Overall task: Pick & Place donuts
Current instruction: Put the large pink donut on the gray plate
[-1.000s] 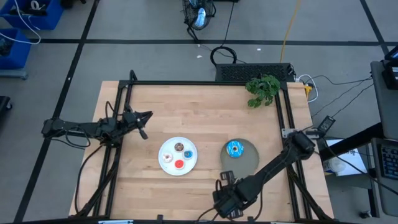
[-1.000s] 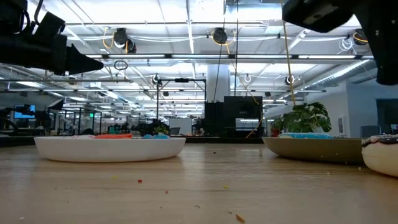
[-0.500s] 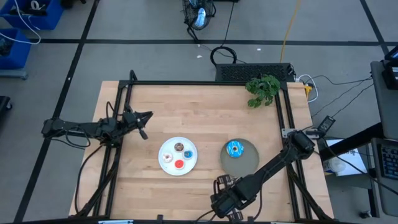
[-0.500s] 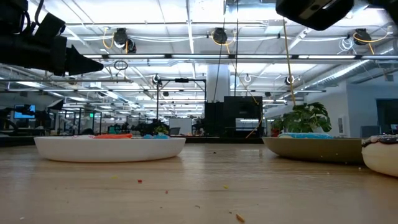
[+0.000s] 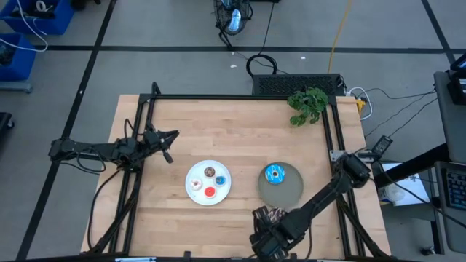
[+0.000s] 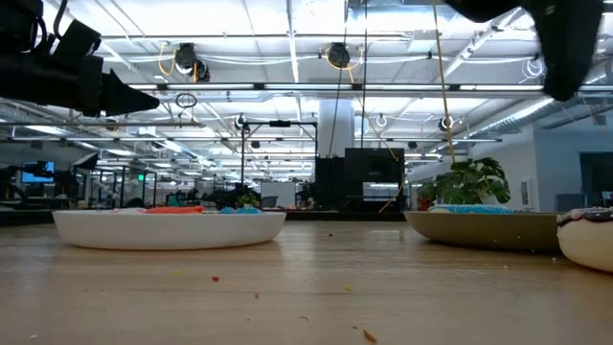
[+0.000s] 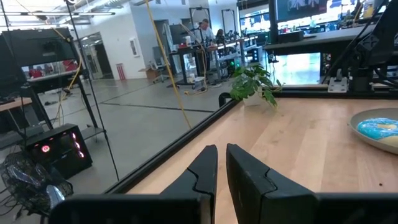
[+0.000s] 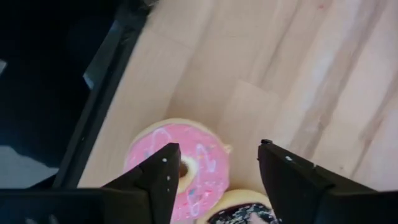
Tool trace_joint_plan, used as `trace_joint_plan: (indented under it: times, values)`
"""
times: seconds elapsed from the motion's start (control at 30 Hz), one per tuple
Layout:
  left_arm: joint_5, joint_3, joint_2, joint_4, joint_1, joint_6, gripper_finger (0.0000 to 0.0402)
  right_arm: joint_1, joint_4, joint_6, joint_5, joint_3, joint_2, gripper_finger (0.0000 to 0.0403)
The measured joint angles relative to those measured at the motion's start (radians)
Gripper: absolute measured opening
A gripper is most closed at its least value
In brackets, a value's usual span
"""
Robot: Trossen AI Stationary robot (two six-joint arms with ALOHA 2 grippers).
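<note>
High view: left gripper (image 5: 169, 136) hovers over the table's (image 5: 240, 124) left part, well apart from the plates. White plate (image 5: 195, 191) holds four tiny donuts: brown (image 5: 210, 172), white, red (image 5: 210, 192), blue (image 5: 220, 180). Grey plate (image 5: 289, 192) holds a larger blue donut (image 5: 274, 174). Right gripper (image 5: 271, 218) sits low at the front edge, over a dark drizzled donut (image 5: 274, 214).

Low view: white plate (image 6: 169, 228) left, grey plate (image 6: 484, 230) right, a pale donut edge (image 6: 586, 238) at far right.

Left wrist view: fingers (image 7: 205, 171) nearly together, holding nothing; blue donut (image 7: 380, 129) on the grey plate.

Right wrist view: fingers (image 8: 163, 177) spread wide, gripping nothing; pink donut (image 8: 186, 168) lies on the wood between them, touching the dark donut (image 8: 239, 213) beside it.
</note>
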Motion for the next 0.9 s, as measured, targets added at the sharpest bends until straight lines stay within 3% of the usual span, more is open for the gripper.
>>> trace_joint_plan:
  times: [0.67,0.9]
  values:
    - [0.000,0.000,0.000,-0.001,0.000,-0.001,0.0042,0.014,0.147,-0.006,-0.026,-0.222,0.000,0.0216]
    - [0.000,0.000,0.000,-0.001,0.000,-0.002,0.0042,0.013,0.280,-0.015,-0.052,-0.292,-0.002,0.0212]
